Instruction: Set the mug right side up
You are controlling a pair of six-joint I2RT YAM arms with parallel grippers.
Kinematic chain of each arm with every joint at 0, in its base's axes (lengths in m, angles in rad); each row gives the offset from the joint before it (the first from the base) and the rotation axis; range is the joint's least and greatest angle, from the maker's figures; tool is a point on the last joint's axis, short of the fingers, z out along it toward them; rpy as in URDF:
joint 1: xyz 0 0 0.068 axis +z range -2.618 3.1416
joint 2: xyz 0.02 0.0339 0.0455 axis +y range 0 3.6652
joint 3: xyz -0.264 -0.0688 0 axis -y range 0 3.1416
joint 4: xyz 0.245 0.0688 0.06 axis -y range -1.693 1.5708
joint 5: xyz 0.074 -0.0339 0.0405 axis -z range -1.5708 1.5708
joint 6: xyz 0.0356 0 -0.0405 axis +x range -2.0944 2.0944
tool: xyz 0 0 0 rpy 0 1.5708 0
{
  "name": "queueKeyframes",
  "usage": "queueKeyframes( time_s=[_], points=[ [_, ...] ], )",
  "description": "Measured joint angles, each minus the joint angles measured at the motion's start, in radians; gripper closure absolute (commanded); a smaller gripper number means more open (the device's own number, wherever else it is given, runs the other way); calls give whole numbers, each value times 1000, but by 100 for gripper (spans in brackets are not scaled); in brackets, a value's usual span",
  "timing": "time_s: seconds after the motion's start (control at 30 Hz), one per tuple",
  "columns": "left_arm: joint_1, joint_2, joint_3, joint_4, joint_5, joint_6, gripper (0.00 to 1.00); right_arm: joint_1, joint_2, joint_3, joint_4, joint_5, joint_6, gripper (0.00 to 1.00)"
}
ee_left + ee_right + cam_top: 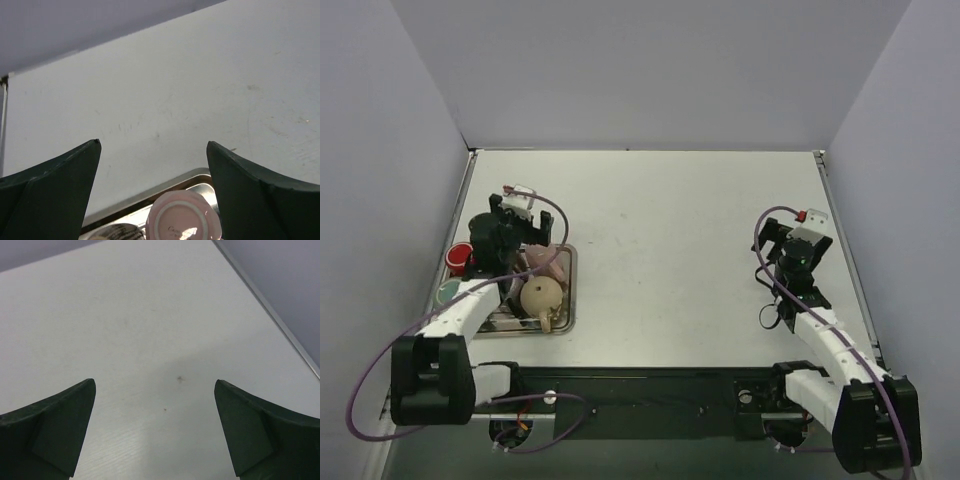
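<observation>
At the far left edge of the table (680, 220), a red cup (459, 256) and a green cup (449, 292) stand in a metal tray (571, 292). They sit at the left end of the tray, and the left arm hides part of them.

The left gripper (153, 142) hangs over the back part of the tray. Its two dark fingers (55, 190) are spread wide apart, with nothing between them.

The pink mug (182, 220) is in the tray, just below that gap. It is upside down, so the round ring of its bottom faces up. From above, only a bit of pink peeks out beside the arm. A dark speckled thing (117, 232) sits right next to it, too cut off to name. A round beige pot (542, 295) fills the front of the tray, close to the mug.

The middle of the table is bare white with a few small marks.

On the right, far from the tray, the right gripper (154, 381) hangs over the table. Its fingers (50, 435) are also spread wide and hold nothing.
</observation>
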Motion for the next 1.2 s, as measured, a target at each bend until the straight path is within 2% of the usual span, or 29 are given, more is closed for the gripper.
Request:
queueKeyframes(
  time_s=[0.1,0.17,0.2,0.27,0.37,0.43,0.57,0.63,0.77,1.0,1.2],
  points=[
    [-15,-97,213,-391,169,238,2,42,-73,101,-142,-147,-8,0],
    [-66,-119,384,-678,208,422,1,84,-101,144,-205,-203,-29,0],
    [-126,-119,475,-826,189,528,0,117,-116,163,-238,-238,-45,0],
    [-293,-129,578,-1061,132,703,7,174,-135,182,-286,-298,-71,0],
    [-578,-153,543,-1350,13,861,22,236,-132,183,-334,-376,-104,0],
    [-690,-153,479,-1505,-54,925,26,257,-119,181,-359,-402,-121,0],
    [-777,-154,381,-1763,-132,1060,26,269,-87,181,-400,-415,-143,0],
    [-781,-163,364,-1808,-144,1123,26,270,-76,181,-408,-415,-147,0],
    [-782,-190,280,-1792,-215,1226,27,271,-60,181,-423,-415,-154,0],
    [-782,-177,113,-1664,-300,1331,45,271,-55,180,-423,-415,-163,0],
    [-781,-164,47,-1502,-381,1400,53,271,-36,180,-425,-448,-162,0]
  ],
)
